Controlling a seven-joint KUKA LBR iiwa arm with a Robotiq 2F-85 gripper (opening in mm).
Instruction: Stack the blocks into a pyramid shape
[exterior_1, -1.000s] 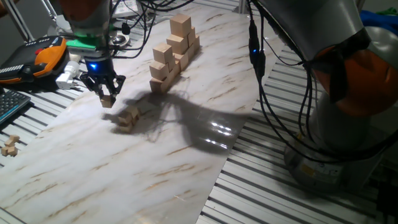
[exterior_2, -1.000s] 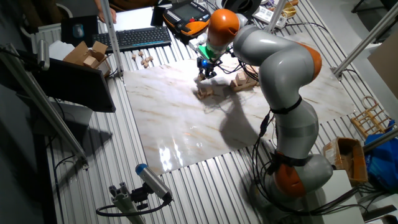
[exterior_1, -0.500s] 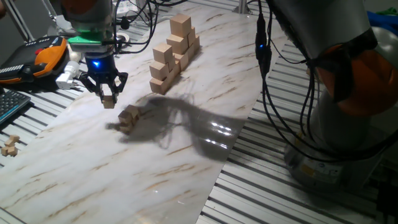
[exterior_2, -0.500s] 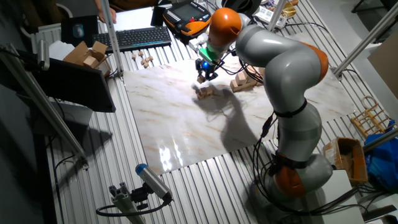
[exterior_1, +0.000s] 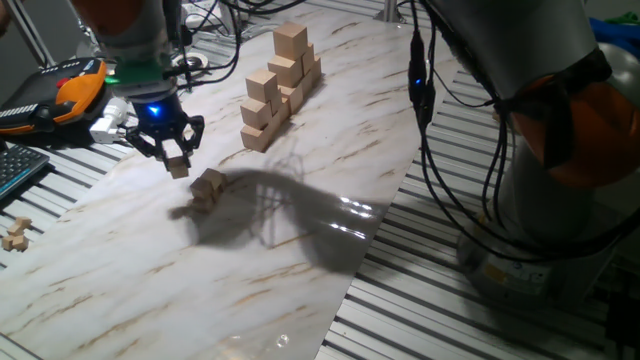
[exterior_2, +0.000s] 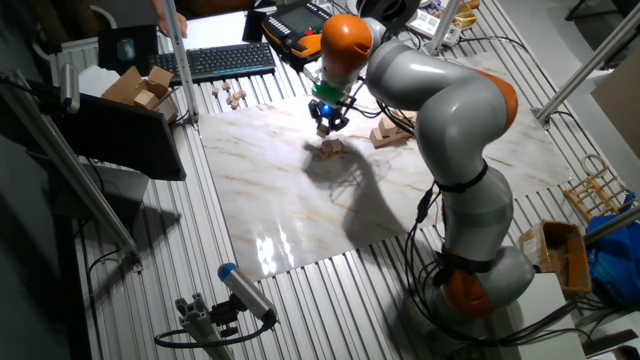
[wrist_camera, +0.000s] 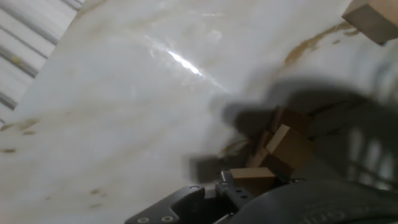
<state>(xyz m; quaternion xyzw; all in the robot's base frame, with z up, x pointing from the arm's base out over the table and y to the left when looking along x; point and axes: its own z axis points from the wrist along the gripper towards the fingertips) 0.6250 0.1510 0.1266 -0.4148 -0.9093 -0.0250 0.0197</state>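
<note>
My gripper (exterior_1: 176, 160) is shut on one small light-wood block (exterior_1: 179, 168) and hangs just above the marble board. It is a little left of and behind a small pile of like blocks (exterior_1: 207, 188). In the other fixed view the gripper (exterior_2: 326, 126) hovers over that pile (exterior_2: 332, 148). The hand view shows the held block (wrist_camera: 254, 180) at the bottom edge between the fingers, with the pile (wrist_camera: 287, 144) just beyond it in shadow. How the pile's cubes are arranged is hard to tell.
A tall staircase stack of larger pale cubes (exterior_1: 280, 80) stands at the back of the marble board (exterior_1: 300, 250); one of them shows as a larger cube (wrist_camera: 373, 18) in the hand view. Loose small blocks (exterior_1: 14, 235) lie off the board at left. A keyboard (exterior_2: 225, 60) and a pendant (exterior_1: 70, 90) lie beyond.
The hand with its block has risen slightly and edged toward the pile. The arm's links have swung, and its shadow has shifted across the board. The pile has not moved.
</note>
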